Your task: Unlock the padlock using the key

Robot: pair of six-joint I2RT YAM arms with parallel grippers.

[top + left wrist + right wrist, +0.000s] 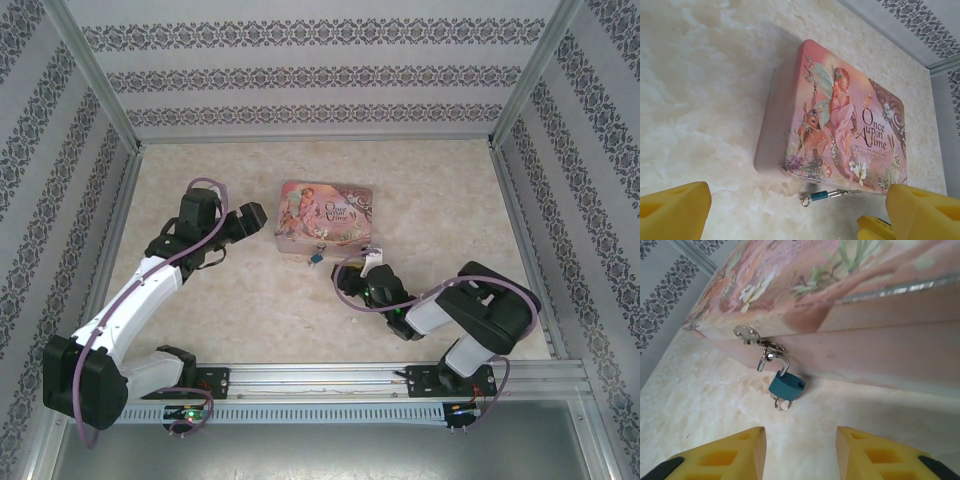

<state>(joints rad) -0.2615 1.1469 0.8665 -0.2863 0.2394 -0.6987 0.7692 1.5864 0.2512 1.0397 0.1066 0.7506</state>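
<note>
Marbled beige stone-look surface (250, 300) is carrying a pink rectangular illustrated tin box (325, 212). Left pincer (797, 217) is hovering with its yellow fingers (675, 212) wide apart and empty, the box just ahead. Right pincer (800, 455) is facing the box's front wall, fingers apart, gripping nothing. Tiny blue-teal padlock (786, 385) is hanging from the box's silvery hasp (747, 333), near the right pincer, not touching, nothing between them. Small metal key (781, 404) is sticking out of the padlock's underside.
</note>
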